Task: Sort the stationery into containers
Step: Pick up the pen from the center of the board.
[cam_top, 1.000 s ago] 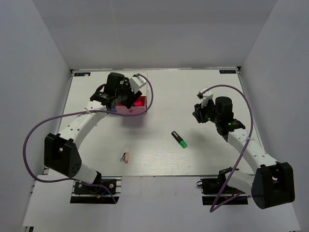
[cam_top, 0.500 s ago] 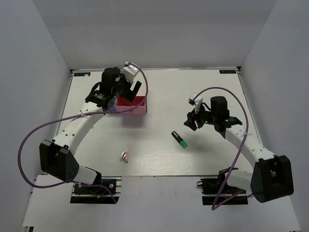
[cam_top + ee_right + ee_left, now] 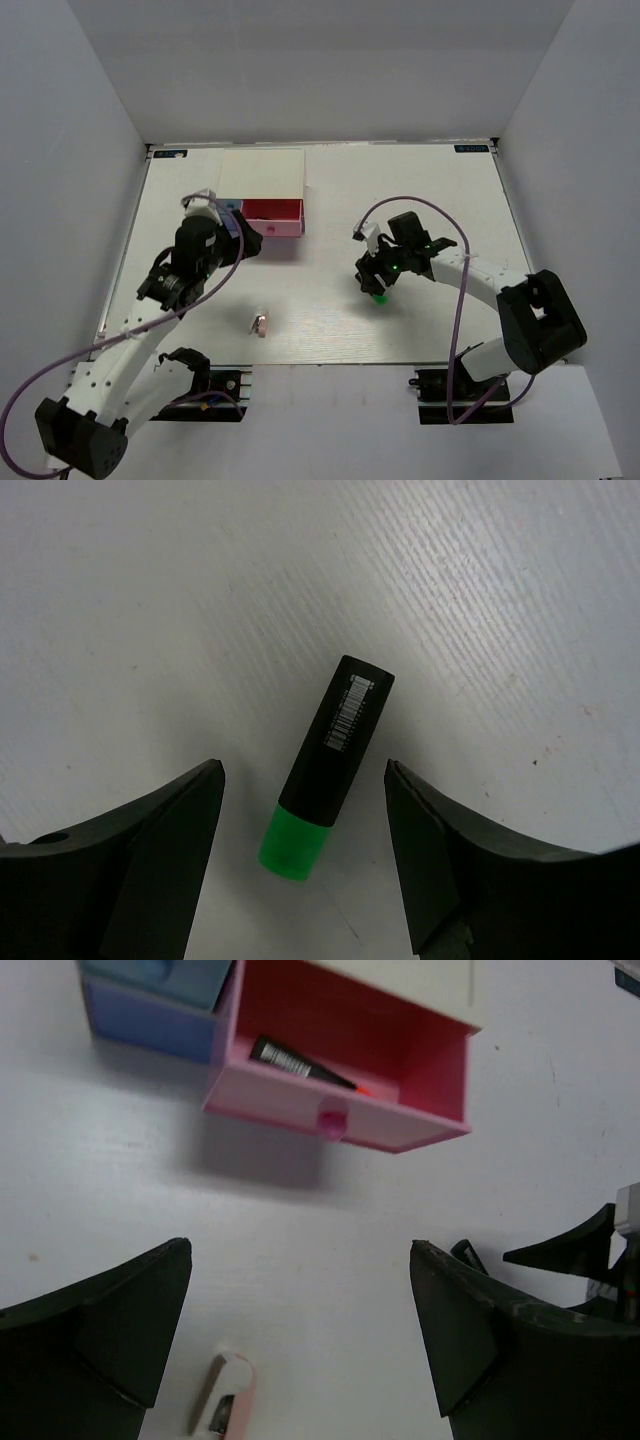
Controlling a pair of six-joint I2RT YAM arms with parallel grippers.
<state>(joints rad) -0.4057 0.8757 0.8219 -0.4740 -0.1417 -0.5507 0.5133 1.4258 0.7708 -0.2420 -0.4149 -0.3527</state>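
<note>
Green cap, black barrel: the highlighter (image 3: 325,780) lay flat on the white table (image 3: 400,190), right of middle, well apart from the box (image 3: 262,172) at the back left. The right gripper (image 3: 302,770) hung directly over it, fingers spread wide, one on each side of the barrel and not touching it. The barrel sat slanted between them, cap end nearer the wrist.

The left gripper (image 3: 300,1250) was also spread wide and held nothing. It faced the pink drawer (image 3: 290,1110), which stood pulled out with one black highlighter (image 3: 300,1063) lying inside. A small pale clip-like piece (image 3: 225,1400) lay on the table just below that gripper.

Judgement on the step in hand, picking up the green one:
- Lower straight down so the fingers flank the black barrel, not the cap.
- A slight wrist turn to square the fingers across the slant would probably help; a round barrel may roll or swing when pinched off-centre.
- Close gently and lift only once the hold looks firm.
- The left arm sat near the open drawer, so the carry across may need room.
</note>
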